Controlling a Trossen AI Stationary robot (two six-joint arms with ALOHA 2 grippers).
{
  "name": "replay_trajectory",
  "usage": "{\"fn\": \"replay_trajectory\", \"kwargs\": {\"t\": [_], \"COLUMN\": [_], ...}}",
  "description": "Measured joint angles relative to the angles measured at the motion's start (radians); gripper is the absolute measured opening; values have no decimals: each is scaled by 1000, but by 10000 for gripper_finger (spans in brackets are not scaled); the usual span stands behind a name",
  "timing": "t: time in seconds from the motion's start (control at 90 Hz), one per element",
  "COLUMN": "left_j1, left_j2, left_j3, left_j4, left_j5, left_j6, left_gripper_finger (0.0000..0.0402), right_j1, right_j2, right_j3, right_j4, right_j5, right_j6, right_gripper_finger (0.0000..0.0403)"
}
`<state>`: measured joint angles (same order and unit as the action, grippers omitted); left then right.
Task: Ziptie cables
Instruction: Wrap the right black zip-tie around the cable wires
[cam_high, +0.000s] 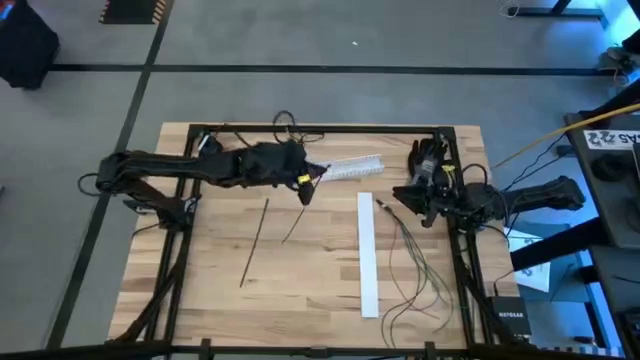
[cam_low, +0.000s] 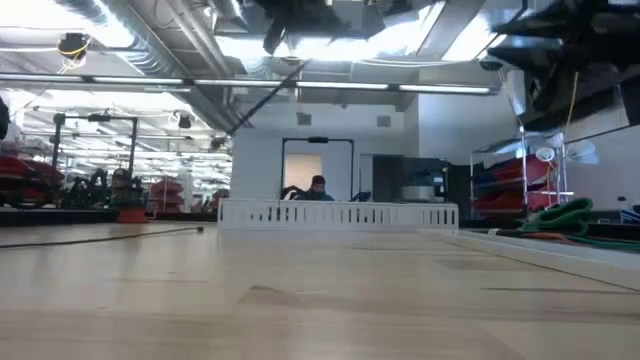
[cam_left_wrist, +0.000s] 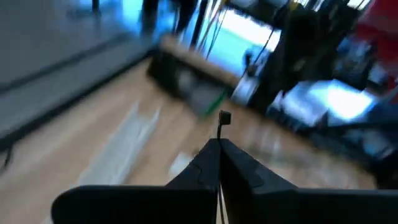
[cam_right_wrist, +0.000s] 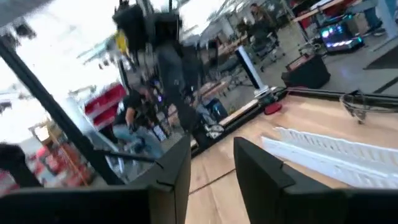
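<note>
Seen from above, the left gripper (cam_high: 306, 190) is held over the table's far middle, clamped on a thin black strip (cam_high: 296, 225) that slants down toward the near side; a second strip (cam_high: 254, 243) lies on the wood. The cables (cam_high: 415, 265) are spread by the right edge, their long axis running from far to near, beside a white bar (cam_high: 367, 255). The right gripper (cam_high: 415, 205) hangs by their far end. The low view shows a white slotted piece across the table (cam_low: 320, 300). In the left wrist view the fingers (cam_left_wrist: 205, 168) are pressed shut on the strip's head. In the right wrist view the fingers (cam_right_wrist: 180, 168) stand apart, empty. The tie appears fetched; next the cables must be gathered and looped.
</note>
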<state>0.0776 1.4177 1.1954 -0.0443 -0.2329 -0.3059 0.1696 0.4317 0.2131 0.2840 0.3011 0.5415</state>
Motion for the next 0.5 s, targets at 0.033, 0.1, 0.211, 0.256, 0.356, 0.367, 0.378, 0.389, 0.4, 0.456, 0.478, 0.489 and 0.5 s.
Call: {"fn": "replay_trajectory", "kwargs": {"t": [0.033,0.1,0.211,0.256,0.356,0.367,0.378,0.389,0.4,0.456,0.478,0.489,0.5], "left_j1": [0,0,-1,-3,-16,-18,-20,-22,-24,-35,-40,-42,-44], "left_j2": [-2,-6,-7,-7,-7,-7,-7,-7,-7,-7,-7,-7,-7], "left_j3": [0,0,6,18,43,46,49,53,58,80,90,94,98], "left_j4": [36,93,172,173,184,187,191,193,194,193,193,194,194], "left_j5": [0,0,0,0,-1,0,0,0,-1,1,1,1,1], "left_j6": [35,105,208,240,332,345,358,372,386,447,470,480,490], "left_gripper_finger": [0,0,0,0,0,0,0,0,0,0,0,0,0], "right_j1": [0,0,0,0,-18,-22,-27,-34,-41,-81,-97,-105,-112], "right_j2": [53,162,327,384,493,502,511,520,528,565,578,584,589], "right_j3": [36,108,216,252,319,323,327,330,333,343,344,344,344], "right_j4": [4,2,-1,-1,4,4,5,5,5,5,7,9,10], "right_j5": [-15,-49,-116,-128,-155,-161,-168,-175,-183,-228,-246,-254,-262], "right_j6": [1,10,78,120,259,275,291,309,327,409,438,453,468], "right_gripper_finger": [115,115,115,115,115,115,115,115,115,115,115,115,115]}}
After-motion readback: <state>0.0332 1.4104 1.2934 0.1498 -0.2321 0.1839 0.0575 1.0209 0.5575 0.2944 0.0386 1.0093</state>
